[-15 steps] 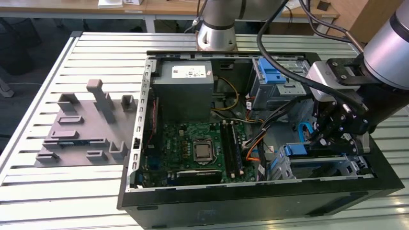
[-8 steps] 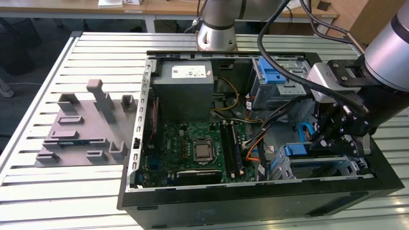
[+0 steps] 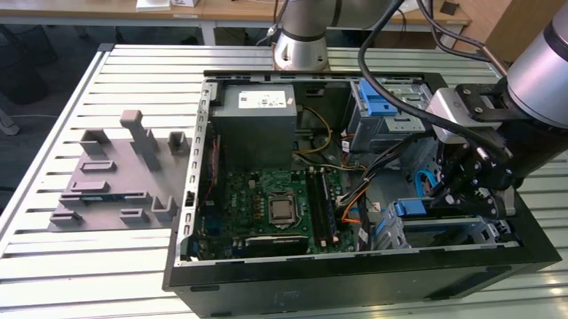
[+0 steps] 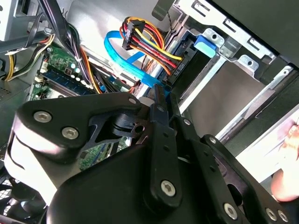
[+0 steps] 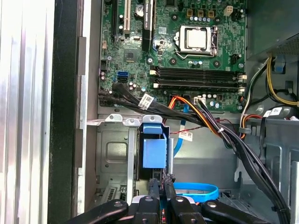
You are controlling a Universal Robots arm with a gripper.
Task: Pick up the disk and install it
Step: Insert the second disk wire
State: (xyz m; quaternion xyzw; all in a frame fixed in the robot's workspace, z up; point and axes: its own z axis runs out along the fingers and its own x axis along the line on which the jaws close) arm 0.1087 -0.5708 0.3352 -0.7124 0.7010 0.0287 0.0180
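One slatted silver metal desk (image 3: 80, 266), carrying everything listed.

One open black desktop computer case (image 3: 355, 282), lying on its side on the desk.

One grey robot arm (image 3: 555, 63), reaching into the case from the exterior view's right.

One flat grey plastic fixture plate with upright blocks (image 3: 116, 179), on the desk at the exterior view's left, apart from the case.

One large grey metal power supply box with a white sticker (image 3: 255, 126), in the case's far section.

One green motherboard (image 5: 140, 51), with one silver processor socket (image 5: 197, 38).

One black claw (image 5: 162, 184), fingers nearly together, pinching the edge of the disk.

One disk, a silver drive in a blue plastic bracket (image 5: 154, 151), standing on edge in the silver metal drive cage (image 5: 112, 154) at the case's near corner.

One blue flat data cable (image 4: 124, 56).

One bundle of red, yellow, orange and black wires (image 4: 149, 39).
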